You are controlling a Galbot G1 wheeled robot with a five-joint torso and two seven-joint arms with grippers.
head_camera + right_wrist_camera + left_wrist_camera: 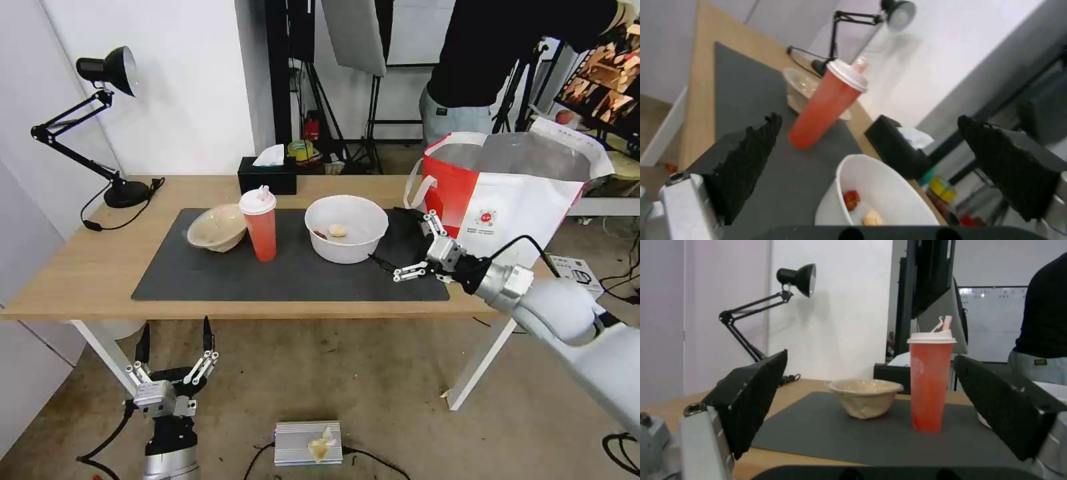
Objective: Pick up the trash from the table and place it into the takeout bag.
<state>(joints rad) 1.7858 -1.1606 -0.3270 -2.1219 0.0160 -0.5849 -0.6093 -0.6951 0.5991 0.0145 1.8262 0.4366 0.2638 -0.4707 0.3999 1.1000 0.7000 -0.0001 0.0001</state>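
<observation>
On the table, three pieces of trash sit on the dark mat: a beige paper bowl tilted at the left, a red cup with a white lid upright beside it, and a white bowl with food scraps. The red-and-white takeout bag stands open at the table's right end. My right gripper is open just right of the white bowl, its jaws facing it without touching. My left gripper is open in front of the table's front edge, facing the cup and beige bowl.
A black tissue box sits behind the cup at the table's far edge. A black desk lamp with its cord stands at the far left corner. On the floor in front lies a silver box with crumpled paper on it.
</observation>
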